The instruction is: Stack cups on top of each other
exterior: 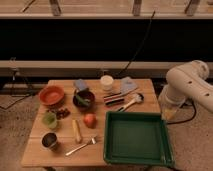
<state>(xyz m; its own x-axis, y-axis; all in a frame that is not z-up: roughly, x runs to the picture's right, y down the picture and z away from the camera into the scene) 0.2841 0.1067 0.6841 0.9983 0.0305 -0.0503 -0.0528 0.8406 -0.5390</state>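
Your claw (170, 109) hangs released and empty under the white arm (192, 82), off the right edge of the wooden table (35, 150), well apart from every cup. The cream-white round cup (106, 82) stands at the back. The translucent light green cup (49, 119) and the dark shiny metal cup (49, 140) sit near each other at the left. All three are upright and unstacked, so each looks open to a grasp from above.

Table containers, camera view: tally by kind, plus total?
Cups: 3 (cream-white cup, green cup, metal cup), none stacked
Bowls: 2 (orange bowl, dark bowl)
Trays: 1 (green tray)
Total: 6
The gripper is open, off the right edge of the table, and holds none of them.
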